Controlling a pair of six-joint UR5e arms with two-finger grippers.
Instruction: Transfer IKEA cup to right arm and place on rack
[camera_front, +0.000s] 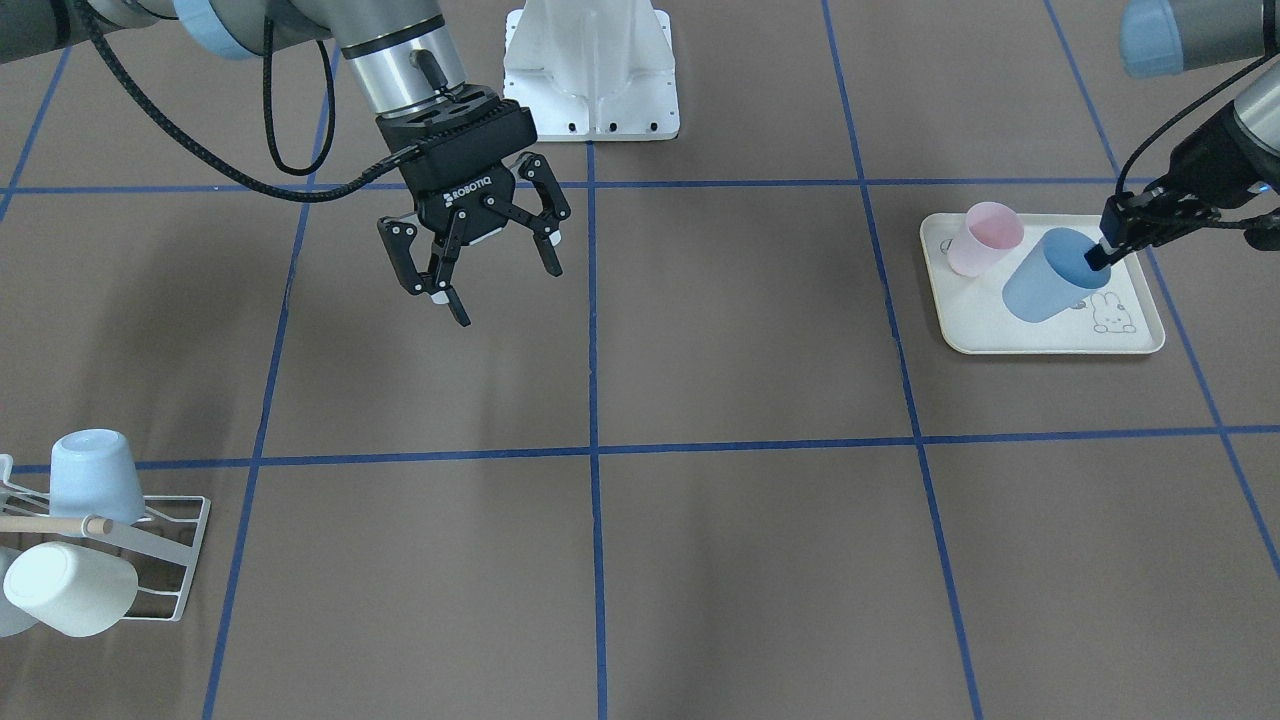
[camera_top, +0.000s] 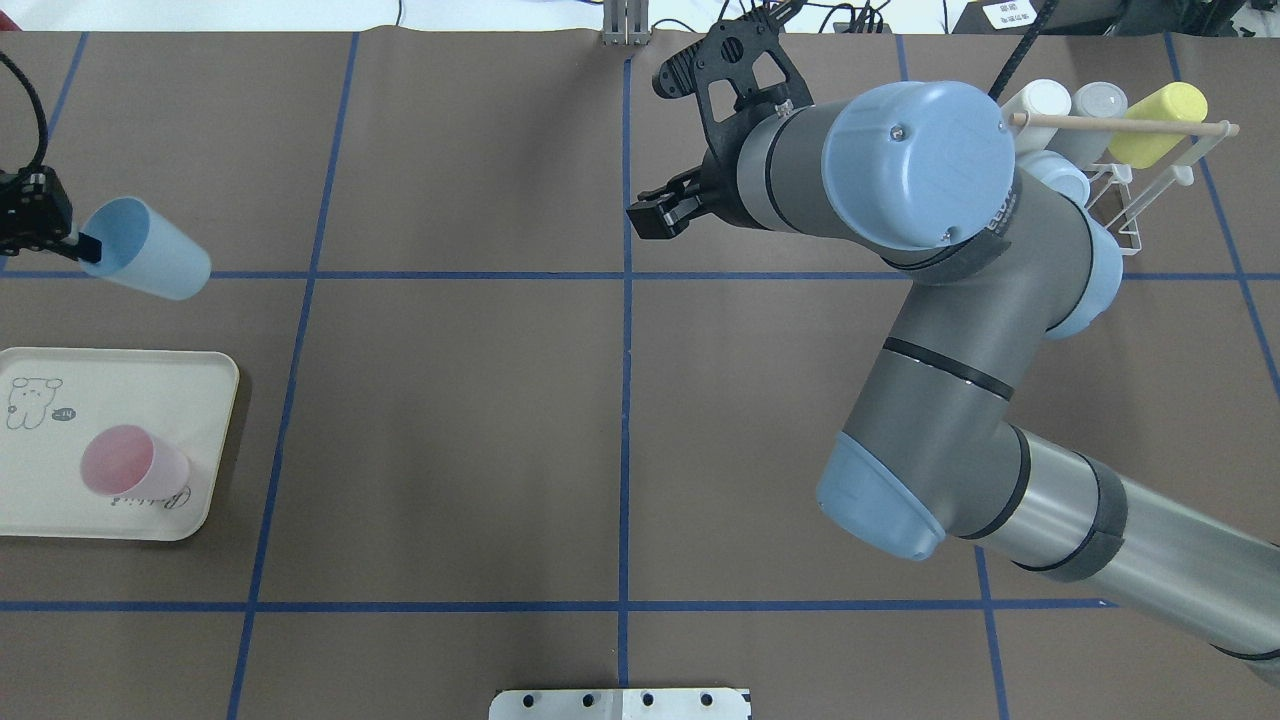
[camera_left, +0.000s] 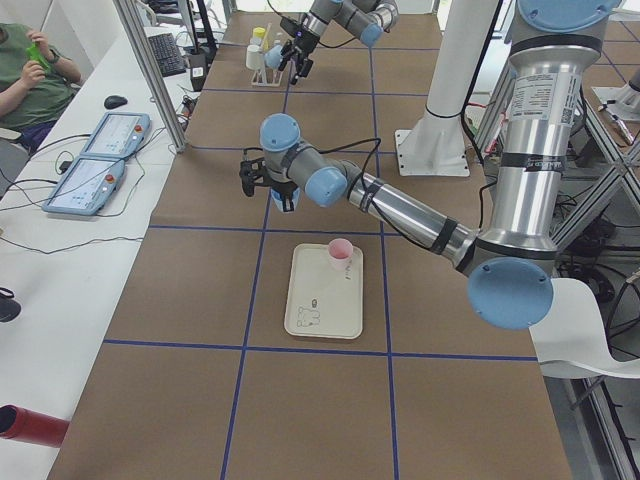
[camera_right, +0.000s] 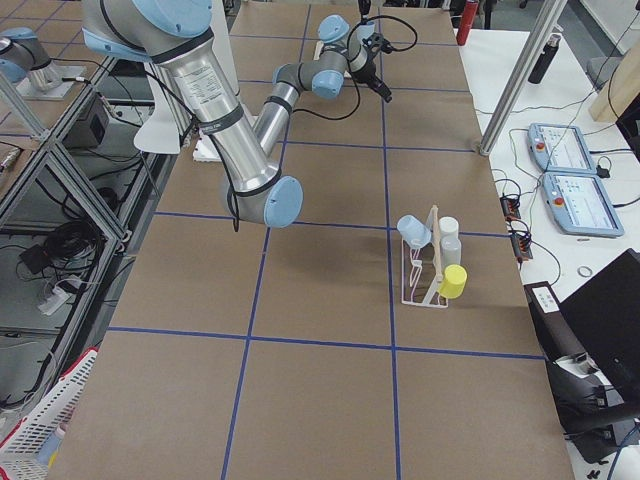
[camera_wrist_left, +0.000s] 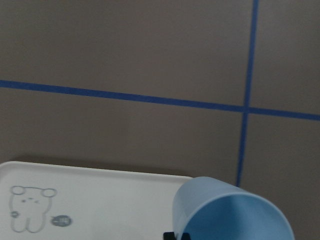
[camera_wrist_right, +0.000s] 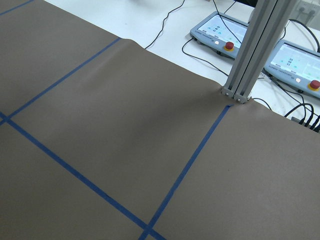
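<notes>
The IKEA cup (camera_front: 1045, 278) is light blue and hangs tilted over the cream tray (camera_front: 1050, 342). My left gripper (camera_front: 1100, 255) is shut on its rim, with one finger inside the mouth. From overhead the cup (camera_top: 150, 262) points its base toward the table's middle; the left wrist view shows its open mouth (camera_wrist_left: 235, 215). The right arm's gripper (camera_front: 505, 290) hovers open and empty above the table's middle, far from the cup. The white wire rack (camera_front: 175, 560) stands at the table's far right corner (camera_top: 1130, 205), holding several upturned cups.
A pink cup (camera_front: 985, 238) stands upright on the rabbit-print tray (camera_top: 190, 440). The white robot base plate (camera_front: 590, 75) sits at the robot's edge. On the rack are a pale blue cup (camera_front: 95, 478), white cups (camera_front: 70, 590) and a yellow one (camera_top: 1158, 125).
</notes>
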